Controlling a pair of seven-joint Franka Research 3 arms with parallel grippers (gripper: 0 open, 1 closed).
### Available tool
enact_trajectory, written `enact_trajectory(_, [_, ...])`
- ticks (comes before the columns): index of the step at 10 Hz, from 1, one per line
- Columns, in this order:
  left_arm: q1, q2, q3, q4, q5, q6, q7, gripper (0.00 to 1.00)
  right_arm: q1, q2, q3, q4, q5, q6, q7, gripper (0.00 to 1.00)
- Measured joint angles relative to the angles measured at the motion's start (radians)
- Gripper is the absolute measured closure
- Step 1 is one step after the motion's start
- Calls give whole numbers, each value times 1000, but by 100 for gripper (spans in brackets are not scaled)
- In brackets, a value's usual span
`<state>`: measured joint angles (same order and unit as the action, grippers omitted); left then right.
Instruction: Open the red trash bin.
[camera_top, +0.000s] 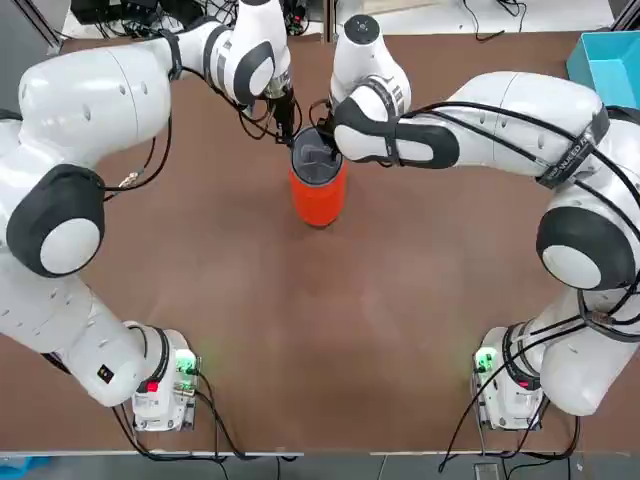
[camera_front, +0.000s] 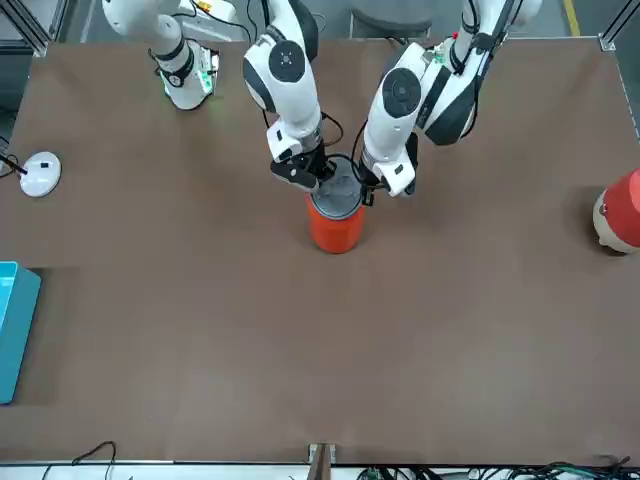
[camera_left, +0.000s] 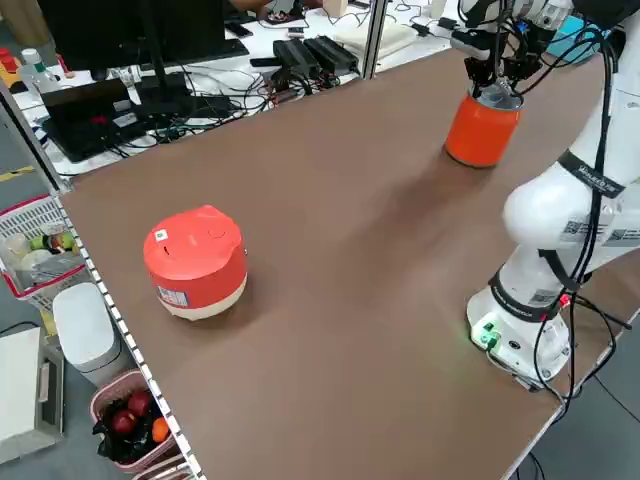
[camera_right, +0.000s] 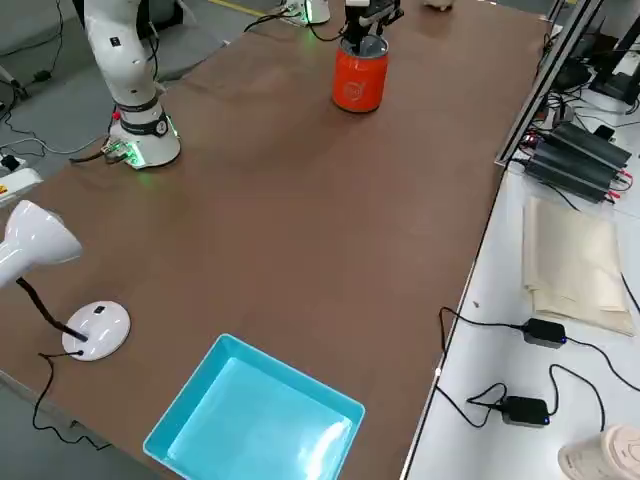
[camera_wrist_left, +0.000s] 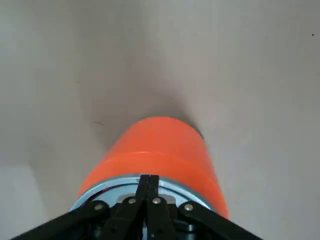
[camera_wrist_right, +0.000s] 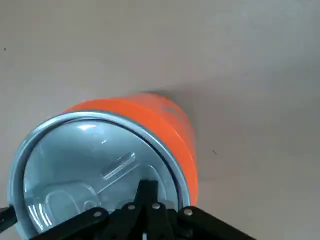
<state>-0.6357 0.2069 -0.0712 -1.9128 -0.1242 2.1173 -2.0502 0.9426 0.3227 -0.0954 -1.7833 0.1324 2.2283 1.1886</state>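
Closed tight, your right gripper (camera_wrist_right: 145, 192) rests its pinched fingertips on the grey lid (camera_wrist_right: 85, 165) of the red bin (camera_top: 318, 190), which stands upright just past the table's (camera_top: 330, 330) centre in the top view. Your left gripper (camera_wrist_left: 148, 185), fingers also pressed together, sits at the bin's rim at 10 o'clock, with the right one at 2 o'clock. A teal box (camera_top: 608, 62) lies far off at 2 o'clock from the bin.
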Motion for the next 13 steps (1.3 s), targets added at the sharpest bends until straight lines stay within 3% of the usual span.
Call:
enact_trajectory(6, [1,0,0,0,0,0,0,99,-13,4,-6,93,0,-113,1,99])
enact_trajectory(10, [22,-1,2,40,0,-50,14,96,-71,-66,-9,138,-2,-213,-1,99])
enact_trajectory(13, [79,-24,3,64,0,-152,130,77,-175,-89,-11,271,-5,-388,-42,99])
